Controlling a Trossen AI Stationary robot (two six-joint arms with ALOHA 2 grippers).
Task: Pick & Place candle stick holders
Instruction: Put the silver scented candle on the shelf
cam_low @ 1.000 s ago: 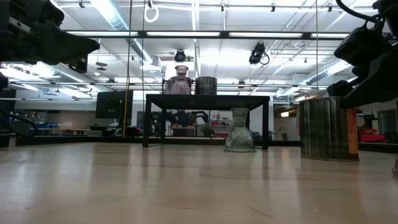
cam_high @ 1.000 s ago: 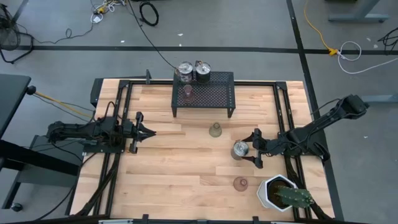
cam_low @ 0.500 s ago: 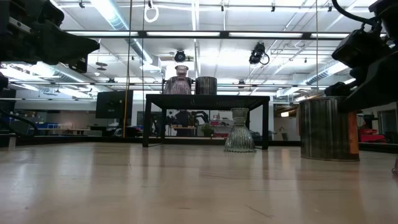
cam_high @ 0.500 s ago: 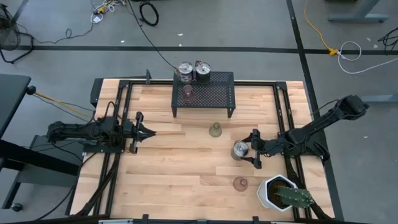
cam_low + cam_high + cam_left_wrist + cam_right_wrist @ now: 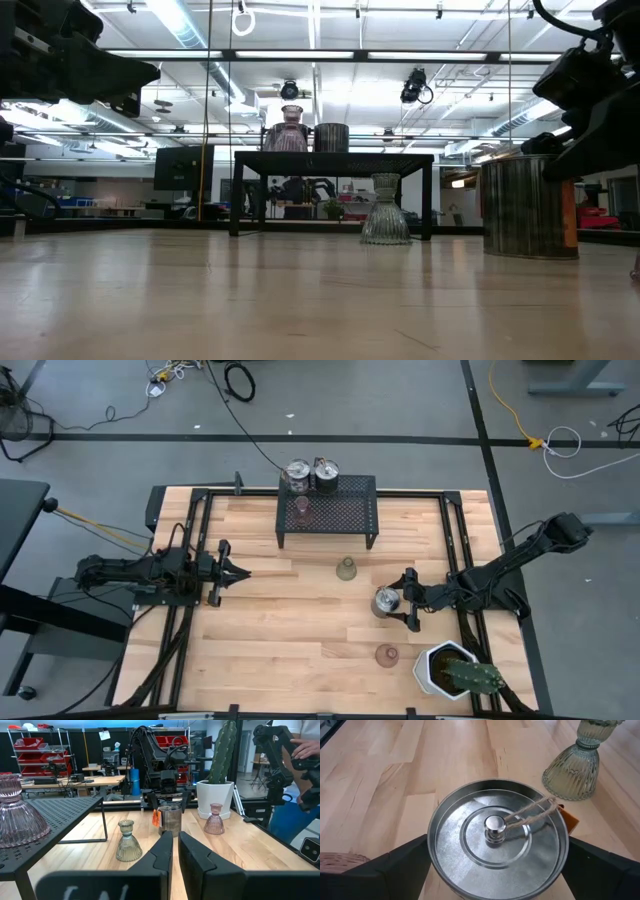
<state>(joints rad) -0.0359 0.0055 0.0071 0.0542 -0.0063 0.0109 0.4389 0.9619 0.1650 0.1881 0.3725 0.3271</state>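
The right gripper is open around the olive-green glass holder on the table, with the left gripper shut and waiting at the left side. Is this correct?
Not quite. The right gripper, open, has its fingers on either side of the silver metallic holder, not the olive-green glass holder, which stands apart beside it; the right wrist view shows this. The left gripper is indeed shut at the left side.

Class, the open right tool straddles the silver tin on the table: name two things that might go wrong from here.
1. The right tool brackets the silver tin closely, so closing may push it askew.
2. The olive glass holder stands close by; a swing toward the rack might topple it.
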